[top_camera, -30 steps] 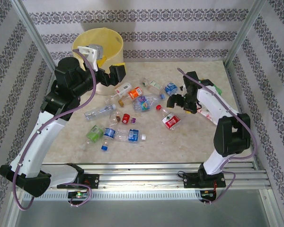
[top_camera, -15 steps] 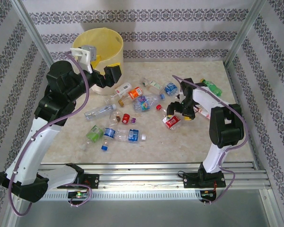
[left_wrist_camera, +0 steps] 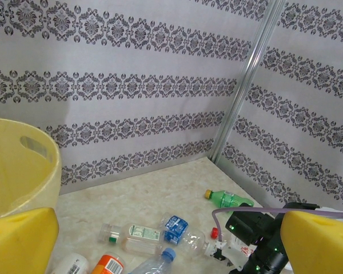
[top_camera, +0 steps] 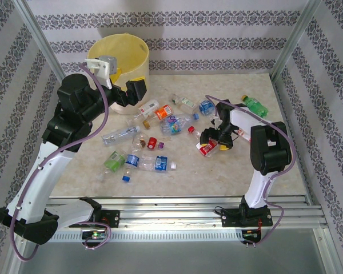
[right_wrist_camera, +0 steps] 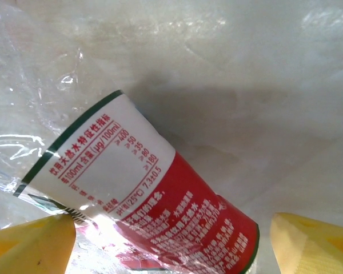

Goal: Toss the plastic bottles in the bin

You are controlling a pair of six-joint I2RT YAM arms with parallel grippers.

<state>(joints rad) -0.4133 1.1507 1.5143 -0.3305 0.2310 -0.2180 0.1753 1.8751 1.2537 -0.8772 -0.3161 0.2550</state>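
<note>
My left fingers (left_wrist_camera: pixel 23 237) stand wide apart and hold nothing. They hang in the air just beside the bin (left_wrist_camera: pixel 17 165), whose yellow-lined wall rises to their left. Below and ahead of them the plastic bottles (top_camera: pixel 161 163) lie scattered on the surface (top_camera: pixel 217 177), well apart from these fingers.

Further right, my right fingers (right_wrist_camera: pixel 37 242) are low over the surface. They are spread wide on either side of a bottle with a red and white label (right_wrist_camera: pixel 160 200), which lies on its side between them. One finger is right at the label's edge, though I cannot tell whether it touches; the other stands clear of the bottle. A green bottle (top_camera: pixel 254 104) lies beyond my right fingers, toward the far right corner.
</note>
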